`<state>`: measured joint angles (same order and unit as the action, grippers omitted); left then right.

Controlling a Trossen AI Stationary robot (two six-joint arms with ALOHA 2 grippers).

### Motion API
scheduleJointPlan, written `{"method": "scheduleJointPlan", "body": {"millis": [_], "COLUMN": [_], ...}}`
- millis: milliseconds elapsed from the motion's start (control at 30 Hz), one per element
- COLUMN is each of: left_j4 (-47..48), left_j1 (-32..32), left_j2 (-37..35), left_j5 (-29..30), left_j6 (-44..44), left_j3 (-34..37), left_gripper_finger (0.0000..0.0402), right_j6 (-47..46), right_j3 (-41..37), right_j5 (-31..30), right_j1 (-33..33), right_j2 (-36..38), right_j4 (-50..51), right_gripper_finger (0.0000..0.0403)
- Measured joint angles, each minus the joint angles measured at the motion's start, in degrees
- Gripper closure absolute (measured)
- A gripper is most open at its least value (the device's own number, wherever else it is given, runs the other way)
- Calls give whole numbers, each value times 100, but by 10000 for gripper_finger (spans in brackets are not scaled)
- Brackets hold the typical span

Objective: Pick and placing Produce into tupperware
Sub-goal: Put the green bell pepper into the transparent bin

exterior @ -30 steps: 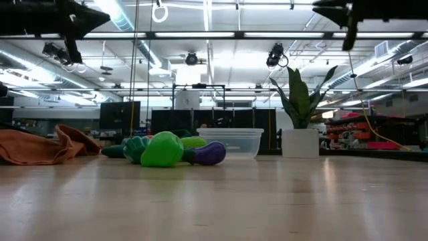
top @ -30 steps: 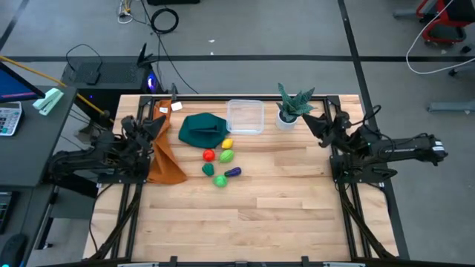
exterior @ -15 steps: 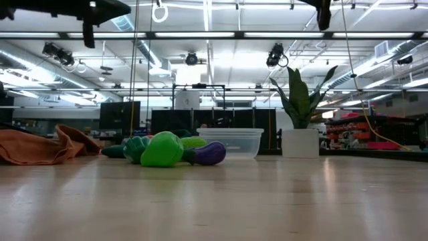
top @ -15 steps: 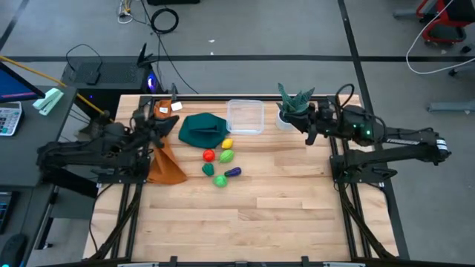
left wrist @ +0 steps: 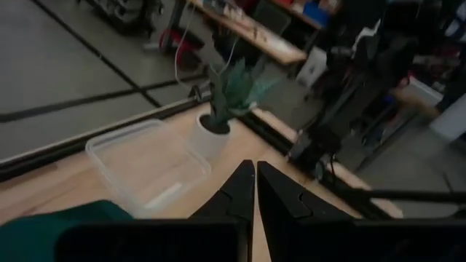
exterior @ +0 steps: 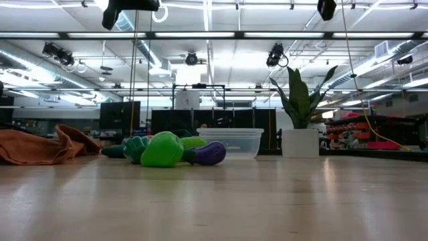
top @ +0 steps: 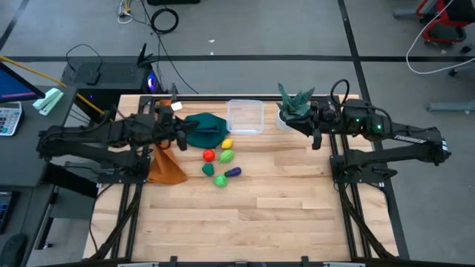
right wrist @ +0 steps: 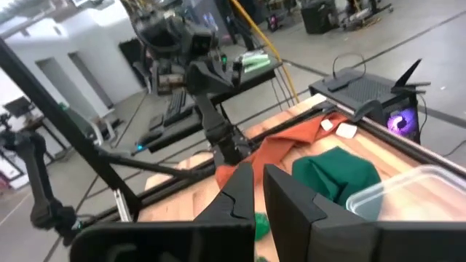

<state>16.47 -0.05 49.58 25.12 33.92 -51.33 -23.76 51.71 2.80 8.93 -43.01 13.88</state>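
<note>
Hanging over the green cloth [top: 204, 130], the left pincer [top: 180, 136] is shut and empty; the produce [top: 220, 165] lies in a loose cluster on the desk [top: 260, 215] just beyond it, toward the desk's middle, with the tupperware [top: 246, 116] behind the cluster. The right pincer [top: 315, 136], also shut and empty, sits by the plant [top: 292, 107], farther off. Judging by that, the left arm is nearer the red piece [top: 208, 155].
</note>
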Motion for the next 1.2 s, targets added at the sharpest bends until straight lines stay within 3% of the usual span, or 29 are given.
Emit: {"method": "scheduleJointPlan", "body": {"millis": [333, 533, 667, 900, 1200], "left_j4": [2997, 4261, 4515, 4520, 4489], "left_j1": [-602, -816, -811, -853, -848], "left_j2": [1430, 2197, 2497, 2881, 2929], "left_j5": [-4, -53, -211, -250, -249], "left_j6": [1208, 1845, 2090, 1234, 843], "left_j3": [-1845, -2372, -2354, -2328, -2325], "left_gripper_finger": [389, 390, 389, 382, 389], "right_j6": [392, 526, 449, 102, -163], "right_j3": [14, 14, 14, 12, 14], "right_j5": [364, 705, 705, 694, 691], "right_j1": [-10, -13, -13, -13, -385], "right_j2": [-7, -170, -355, -675, -785], "right_j4": [375, 370, 353, 346, -18], "right_gripper_finger": [402, 397, 388, 370, 343]}}
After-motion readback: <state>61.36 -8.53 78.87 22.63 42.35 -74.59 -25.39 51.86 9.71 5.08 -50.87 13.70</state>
